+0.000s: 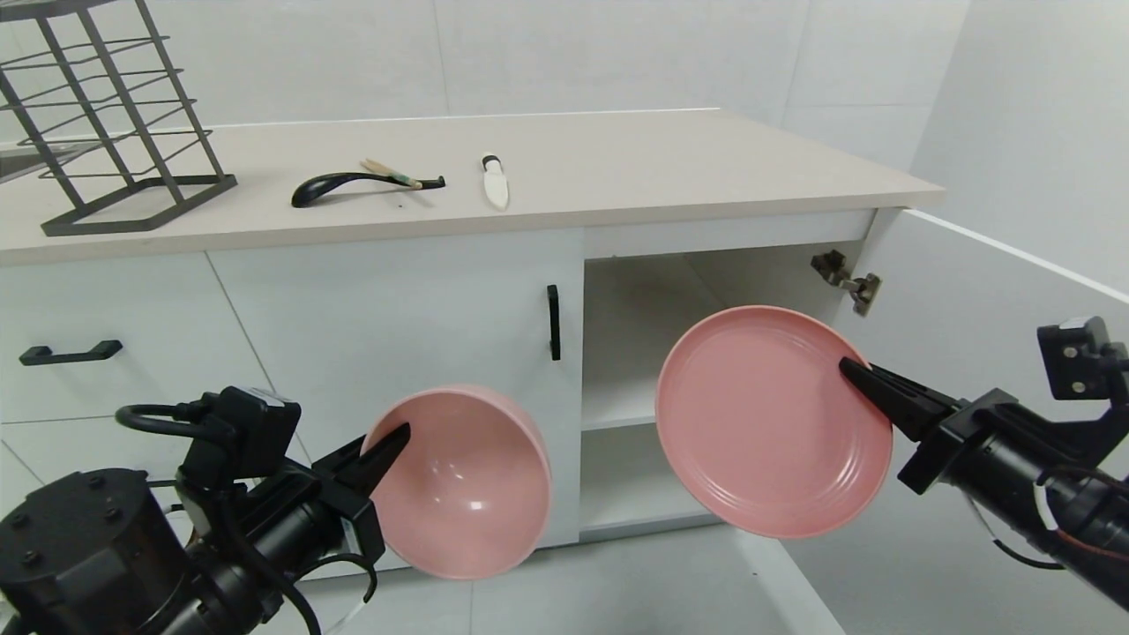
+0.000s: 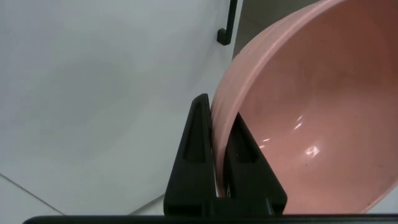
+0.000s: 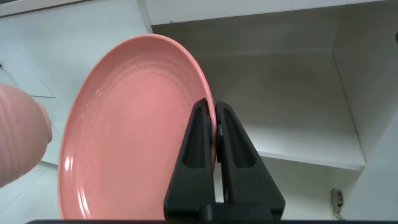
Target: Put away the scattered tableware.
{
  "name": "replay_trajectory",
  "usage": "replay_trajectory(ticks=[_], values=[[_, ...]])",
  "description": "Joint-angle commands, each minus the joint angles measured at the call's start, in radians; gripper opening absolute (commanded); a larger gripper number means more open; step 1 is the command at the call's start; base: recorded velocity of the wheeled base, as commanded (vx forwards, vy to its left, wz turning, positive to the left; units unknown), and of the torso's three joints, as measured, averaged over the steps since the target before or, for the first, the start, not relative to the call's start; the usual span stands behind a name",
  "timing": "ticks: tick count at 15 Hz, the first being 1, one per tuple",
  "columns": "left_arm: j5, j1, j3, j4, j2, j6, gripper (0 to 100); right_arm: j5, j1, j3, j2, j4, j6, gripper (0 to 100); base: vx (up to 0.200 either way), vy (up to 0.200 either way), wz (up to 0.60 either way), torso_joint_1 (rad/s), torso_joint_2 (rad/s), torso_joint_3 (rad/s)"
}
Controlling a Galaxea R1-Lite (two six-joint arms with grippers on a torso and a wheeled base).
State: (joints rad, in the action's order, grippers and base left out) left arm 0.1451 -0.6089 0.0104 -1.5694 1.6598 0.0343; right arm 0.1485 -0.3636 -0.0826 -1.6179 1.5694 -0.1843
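My left gripper (image 1: 397,438) is shut on the rim of a pink bowl (image 1: 467,485), held on its side in front of the closed white cabinet door; the left wrist view has the bowl (image 2: 311,118) pinched between the fingers (image 2: 198,143). My right gripper (image 1: 851,369) is shut on the edge of a pink plate (image 1: 767,423), held upright before the open cabinet (image 1: 644,353). In the right wrist view the plate (image 3: 130,130) stands in front of the cabinet's shelves. On the counter lie a black ladle (image 1: 353,185), chopsticks (image 1: 391,173) and a white knife (image 1: 495,182).
A black wire dish rack (image 1: 106,115) stands at the counter's left end. The open cabinet door (image 1: 988,291) swings out at the right, beside my right arm. A black handle (image 1: 553,322) marks the closed door, and a drawer handle (image 1: 71,353) sits further left.
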Motion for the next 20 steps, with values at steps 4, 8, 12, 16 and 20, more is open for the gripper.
replay_trajectory(ticks=[4,8,12,16,20], values=[[0.001,-0.014,-0.007,-0.001,0.003,-0.004,0,0.0,0.0,0.0,0.001,0.001,0.0,0,0.0,0.0,0.0,-0.033,0.0,-0.011],[0.001,-0.014,-0.007,-0.001,0.012,-0.004,0,0.0,0.006,-0.002,0.0,0.001,0.0,0,0.0,0.0,0.0,0.016,0.0,0.012],[0.002,-0.012,-0.009,-0.001,0.035,-0.004,0,0.0,0.005,-0.002,0.0,0.001,0.0,0,0.1,0.0,0.0,0.005,0.0,0.006],[0.004,-0.015,-0.009,-0.001,0.058,-0.004,0,0.0,0.006,0.006,-0.02,0.001,0.0,0,0.2,0.0,0.0,0.006,0.0,0.007],[0.004,-0.028,-0.009,-0.001,0.054,-0.004,0,0.0,0.005,0.066,-0.091,0.001,0.0,0,0.0,0.0,0.0,0.0,0.0,0.0]])
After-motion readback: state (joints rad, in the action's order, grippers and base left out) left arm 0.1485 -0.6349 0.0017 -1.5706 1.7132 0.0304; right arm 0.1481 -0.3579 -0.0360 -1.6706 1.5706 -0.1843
